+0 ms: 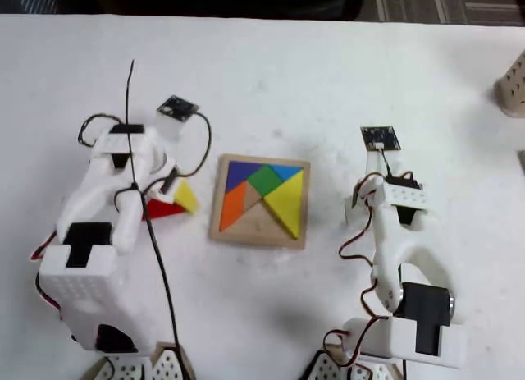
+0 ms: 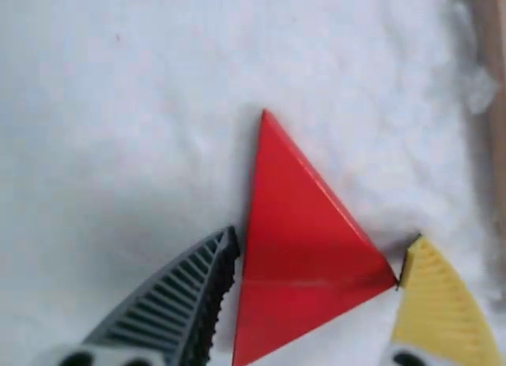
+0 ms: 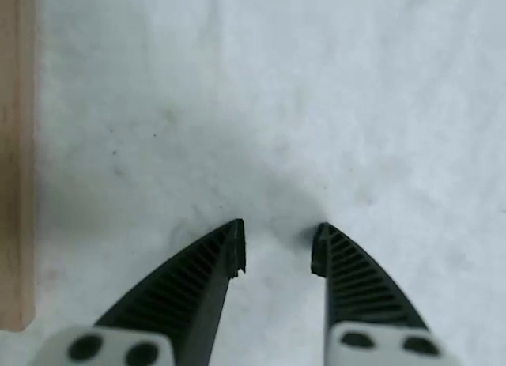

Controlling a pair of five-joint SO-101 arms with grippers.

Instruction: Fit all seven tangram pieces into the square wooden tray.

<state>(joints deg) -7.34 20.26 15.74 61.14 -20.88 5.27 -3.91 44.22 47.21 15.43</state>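
Observation:
The square wooden tray (image 1: 218, 226) lies mid-table between the arms. It holds a blue (image 1: 237, 175), a green (image 1: 264, 180), a light blue (image 1: 288, 171), an orange (image 1: 233, 206) and a large yellow piece (image 1: 287, 203), with a wood-coloured patch at its near middle. A red triangle (image 2: 296, 247) lies flat on the white table left of the tray, also as red triangle (image 1: 162, 209). My left gripper (image 2: 316, 255) is open around it, black finger (image 2: 198, 295) near one edge, yellow finger (image 2: 435, 303) at a corner. My right gripper (image 3: 277, 251) stands open over bare table right of the tray edge (image 3: 16, 160).
A beige object (image 1: 513, 86) sits at the far right edge of the table. Black cables (image 1: 156, 257) run over the left arm. The tray's side (image 2: 490, 81) lies close beside the left gripper. White table stretches beyond the tray.

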